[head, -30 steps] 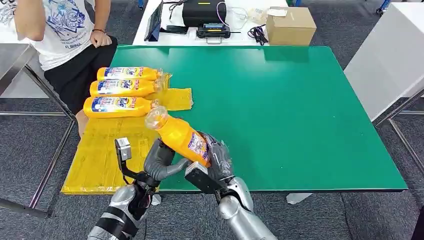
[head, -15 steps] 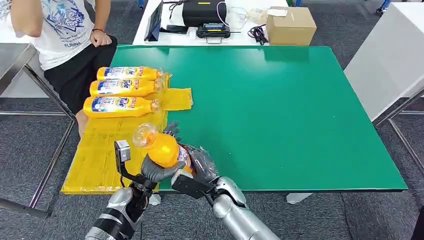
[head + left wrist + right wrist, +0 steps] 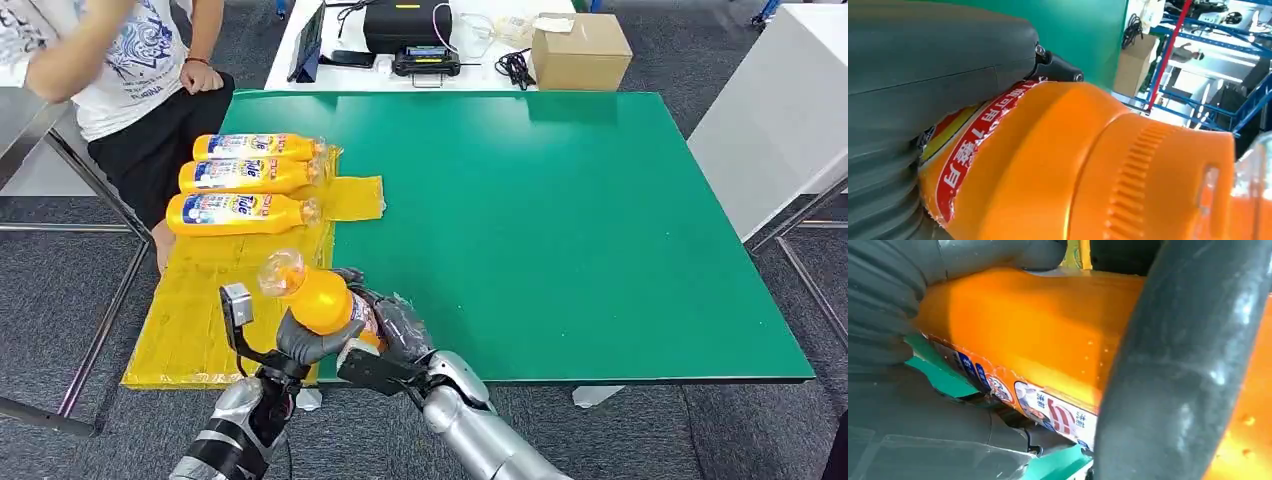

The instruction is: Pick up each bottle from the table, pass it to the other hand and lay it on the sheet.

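An orange bottle (image 3: 318, 298) with a clear cap hangs above the table's near left corner, cap tilted toward the yellow sheet (image 3: 205, 300). My right hand (image 3: 395, 325) wraps its lower body and my left hand (image 3: 305, 338) cups it from below. The left wrist view has the bottle (image 3: 1088, 165) against the grey hand (image 3: 923, 75). In the right wrist view a dark finger (image 3: 1178, 370) crosses the bottle (image 3: 1028, 335). Three more orange bottles (image 3: 245, 180) lie side by side at the far end of the sheet.
The green table (image 3: 560, 220) stretches to the right. A person (image 3: 120, 70) sits at the far left by the sheet. Behind the table stand a cardboard box (image 3: 582, 50) and black devices (image 3: 408, 25). A white table (image 3: 780, 110) is at the right.
The bottle has moved left and lower, from over the table toward the sheet's edge. My left hand has closed under it, while my right hand still wraps it.
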You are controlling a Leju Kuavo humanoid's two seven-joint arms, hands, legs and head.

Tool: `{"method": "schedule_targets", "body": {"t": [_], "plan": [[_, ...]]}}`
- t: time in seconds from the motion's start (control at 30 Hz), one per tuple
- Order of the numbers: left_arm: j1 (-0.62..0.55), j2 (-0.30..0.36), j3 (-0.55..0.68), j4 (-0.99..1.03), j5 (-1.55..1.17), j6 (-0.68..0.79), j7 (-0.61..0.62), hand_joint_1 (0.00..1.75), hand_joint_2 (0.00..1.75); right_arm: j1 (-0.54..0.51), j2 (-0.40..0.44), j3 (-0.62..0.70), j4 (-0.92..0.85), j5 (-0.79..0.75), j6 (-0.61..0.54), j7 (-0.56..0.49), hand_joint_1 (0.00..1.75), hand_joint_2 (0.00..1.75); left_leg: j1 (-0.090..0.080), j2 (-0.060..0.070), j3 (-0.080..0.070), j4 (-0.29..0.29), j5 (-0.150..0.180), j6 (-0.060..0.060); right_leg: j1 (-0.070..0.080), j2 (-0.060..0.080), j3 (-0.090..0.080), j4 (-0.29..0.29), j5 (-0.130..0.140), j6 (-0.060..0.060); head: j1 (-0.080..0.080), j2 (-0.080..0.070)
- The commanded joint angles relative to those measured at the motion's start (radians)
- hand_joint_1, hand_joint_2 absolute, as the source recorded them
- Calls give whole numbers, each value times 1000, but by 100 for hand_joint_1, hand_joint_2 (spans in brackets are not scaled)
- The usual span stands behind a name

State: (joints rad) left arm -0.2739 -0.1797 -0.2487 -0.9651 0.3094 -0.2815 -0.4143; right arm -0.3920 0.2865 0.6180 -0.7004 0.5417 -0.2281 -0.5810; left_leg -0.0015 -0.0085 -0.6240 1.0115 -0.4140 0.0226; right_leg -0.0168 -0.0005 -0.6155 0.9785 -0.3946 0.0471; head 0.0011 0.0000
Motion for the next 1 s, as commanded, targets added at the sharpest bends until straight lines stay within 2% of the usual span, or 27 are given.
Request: {"method": "schedule_targets", "body": {"t": [0.03,0.27,0.3,0.33,0.37,0.4,0.43,0.57,0.63,0.67,0.77,0.9,1.0], "plan": [[-50,-22,-18,-17,1,5,6,175,175,-7,-16,72,64,32,-31,25,175,175,1,-2,3,1,-2,-1,1,-3,5,0,-2,-2,0,0],[-50,-22,-18,-17,1,5,6,175,175,-7,-16,72,64,32,-31,25,175,175,1,-3,2,0,-1,-1,1,-3,4,0,-2,-1,0,0],[-47,-23,-14,-22,1,9,6,175,175,-4,-16,68,60,43,-59,35,175,175,2,-3,4,0,-2,-1,2,-4,6,0,-3,-2,0,0],[-44,-24,-11,-30,0,14,7,175,175,-4,-15,61,56,53,-91,48,162,175,1,-2,3,0,-1,-1,2,-3,5,0,-2,-2,0,0],[-37,-24,-5,-44,-7,29,1,175,175,-4,-14,49,49,63,-131,74,66,175,2,-3,5,1,-3,-1,2,-3,7,0,-3,-2,0,0],[-32,-25,-1,-53,-9,35,1,175,175,-3,-13,39,42,75,-169,94,0,175,1,-2,3,1,-2,-1,2,-3,5,0,-2,-2,0,0],[-10,-21,10,-82,-24,60,3,175,175,4,-16,26,17,91,-194,126,0,0,1,-2,2,0,-1,-1,1,-3,3,0,-2,-1,0,0],[23,-18,47,-149,-112,168,-35,175,175,54,-37,-57,-159,99,-289,165,0,0,2,0,4,0,-2,-1,2,-1,5,-1,-2,-2,0,0],[29,-20,72,-173,-154,220,-44,175,175,93,-53,-89,-287,115,-299,194,0,0,0,-1,0,0,0,0,0,-1,0,0,0,0,0,0],[31,-21,84,-180,-160,227,-44,175,175,110,-59,-102,-340,128,-313,205,0,0,2,-1,4,1,-3,-1,2,-2,5,1,-3,-2,0,0],[36,-22,110,-188,-200,275,-52,175,175,152,-68,-123,-456,151,-323,223,0,0,1,-1,2,0,-2,-1,1,-1,3,0,-2,-1,0,0],[35,-24,117,-182,-203,282,-51,175,175,163,-68,-122,-478,154,-321,227,0,0,1,1,4,0,-3,-1,1,0,5,0,-2,-2,1,0],[35,-25,117,-182,-204,282,-52,175,175,165,-67,-121,-477,154,-320,227,0,0,1,-2,3,0,-2,-1,1,-3,4,0,-2,-2,0,0]]}}
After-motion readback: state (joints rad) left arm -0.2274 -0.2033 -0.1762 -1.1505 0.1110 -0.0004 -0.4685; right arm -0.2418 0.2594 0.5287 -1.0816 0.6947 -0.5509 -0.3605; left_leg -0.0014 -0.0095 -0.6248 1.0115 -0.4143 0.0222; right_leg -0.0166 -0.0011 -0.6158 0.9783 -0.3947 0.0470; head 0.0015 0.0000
